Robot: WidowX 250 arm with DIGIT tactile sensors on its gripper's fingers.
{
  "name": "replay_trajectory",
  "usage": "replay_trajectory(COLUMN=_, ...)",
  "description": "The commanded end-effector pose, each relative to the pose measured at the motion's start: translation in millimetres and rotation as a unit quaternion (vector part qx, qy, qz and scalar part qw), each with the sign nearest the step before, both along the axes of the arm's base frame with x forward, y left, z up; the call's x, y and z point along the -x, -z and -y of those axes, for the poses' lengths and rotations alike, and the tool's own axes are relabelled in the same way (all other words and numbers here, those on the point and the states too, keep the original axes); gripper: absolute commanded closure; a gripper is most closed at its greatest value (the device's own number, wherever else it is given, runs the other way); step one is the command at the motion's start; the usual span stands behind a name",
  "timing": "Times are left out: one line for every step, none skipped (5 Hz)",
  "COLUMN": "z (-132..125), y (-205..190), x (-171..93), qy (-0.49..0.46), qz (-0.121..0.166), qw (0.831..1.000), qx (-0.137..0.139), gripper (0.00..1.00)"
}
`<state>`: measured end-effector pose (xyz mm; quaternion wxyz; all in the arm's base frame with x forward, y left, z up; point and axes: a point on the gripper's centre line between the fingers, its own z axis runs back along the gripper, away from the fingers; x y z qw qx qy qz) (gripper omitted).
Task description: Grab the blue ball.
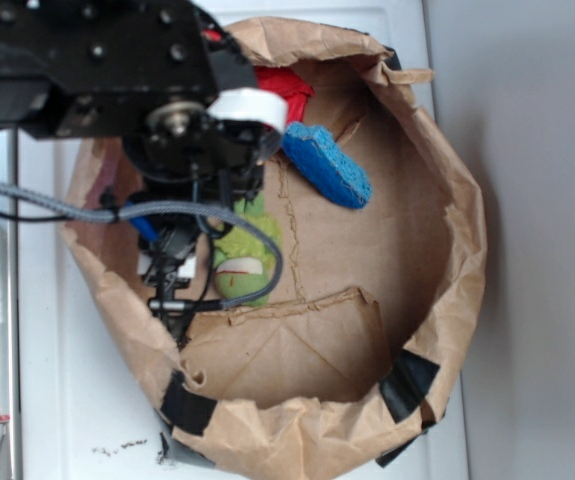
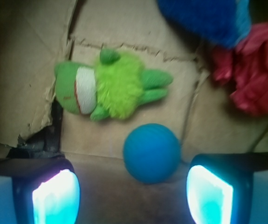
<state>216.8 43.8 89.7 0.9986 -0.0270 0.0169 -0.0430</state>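
Exterior view: a wide brown paper bag (image 1: 447, 300) with its rim rolled down sits on a white table (image 1: 67, 420). Strips of black tape (image 1: 407, 385) patch the rim at the near side. The black robot arm (image 1: 97, 60) reaches in over the bag's left part, a grey cable (image 1: 57, 205) looping across it. The arm hides the blue ball in this view.

Wrist view: the hand (image 2: 134, 196) is open, its two fingers (image 2: 54, 198) wide apart at the lower corners of the frame, both pads glowing cyan. The blue ball (image 2: 151, 152) lies on the bag floor between and just ahead of the fingers, nearer the right one, touching neither.

A green plush toy (image 2: 110, 86) lies on its side just beyond the ball, not touching it; it has a white face patch and a fuzzy lime middle. In the exterior view the toy (image 1: 245, 258) lies just beside the hand (image 1: 172, 300).

A blue sponge (image 1: 327, 165) rests farther back against the bag wall, and a piece of red crumpled material (image 1: 285, 88) is next to it. In the wrist view both are blurred at the top right.
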Motion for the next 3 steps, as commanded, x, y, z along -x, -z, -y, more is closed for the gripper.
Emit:
replay_trajectory(z=-18.8, y=4.1, x=-8.6, qy=0.000, qz=0.026, qw=0.999, qx=-0.032, gripper=0.00)
replay_trajectory(z=-16.4, y=25.3, x=3.2, qy=0.032, qz=0.013, qw=0.999, qx=-0.040, gripper=0.00)
replay_trajectory(z=-7.8, y=43.6, x=1.6, qy=0.029, qz=0.015, qw=0.999, qx=-0.040, gripper=0.00)
